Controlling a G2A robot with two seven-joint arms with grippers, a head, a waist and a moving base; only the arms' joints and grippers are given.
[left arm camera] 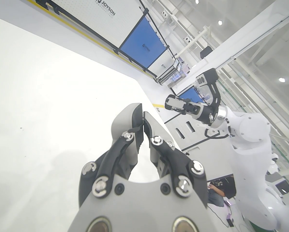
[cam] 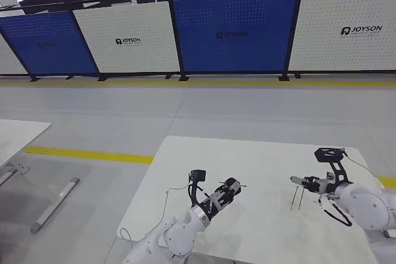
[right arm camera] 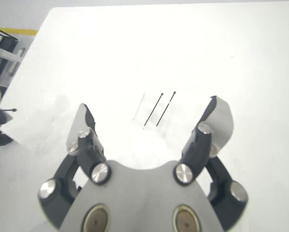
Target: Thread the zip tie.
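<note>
My left jaws are clamped on a black zip tie (left arm camera: pixel 134 130), held above the worktop (cam: pixel 264 158). My right jaws gape wide, empty, over a loose tie (right arm camera: pixel 154 109) and a second tie (right arm camera: pixel 166 108), lying parallel, just apart, on the worktop.

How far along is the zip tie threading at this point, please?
Done: the left gripper is shut on one zip tie, held off the table. In hand: the right gripper hangs open over two black ties lying side by side. Left, it seems: taking the held tie's free end and threading it.
</note>
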